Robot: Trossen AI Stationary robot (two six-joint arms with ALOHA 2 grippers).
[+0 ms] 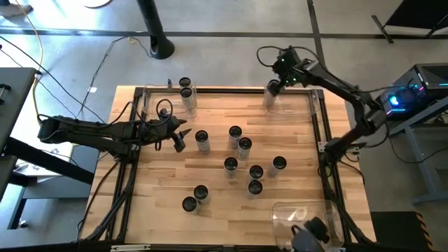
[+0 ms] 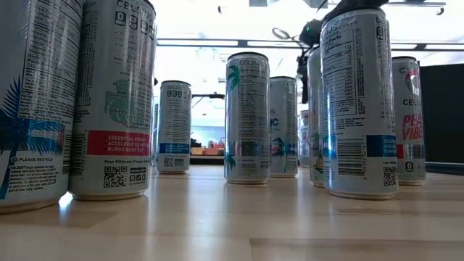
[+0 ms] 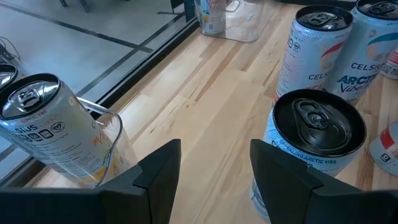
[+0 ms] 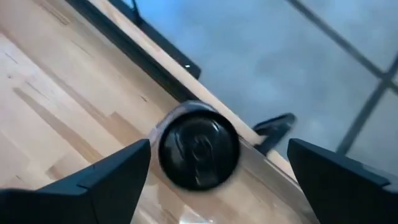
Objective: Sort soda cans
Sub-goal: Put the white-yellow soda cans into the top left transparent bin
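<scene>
Nine soda cans point(image 1: 243, 148) standing loose mid-table | two sitting in far-left bin point(image 1: 183, 100) | right gripper point(image 1: 272, 89) hovering over far-right bin point(image 1: 301, 103), jaws gaping above one can point(image 4: 199, 153) | left gripper point(image 1: 180, 137) waiting half-open, holding nothing, beside can point(image 3: 314, 140)

Light wooden table point(image 1: 217, 210) framed by dark rails, standing on a grey polished concrete floor point(image 1: 231, 42) crossed by dark seam lines. A black post with a round base point(image 1: 159, 43) stands at 11 o'clock from the table, yellow and white cables point(image 1: 42, 66) trail across the floor at 10 o'clock, and an equipment cart with blue-lit electronics point(image 1: 413, 91) sits at 3 o'clock. The level view across the table shows a bright room with long ceiling light strips point(image 2: 217, 43) and a dark panel point(image 2: 442, 116) at 3 o'clock.
</scene>
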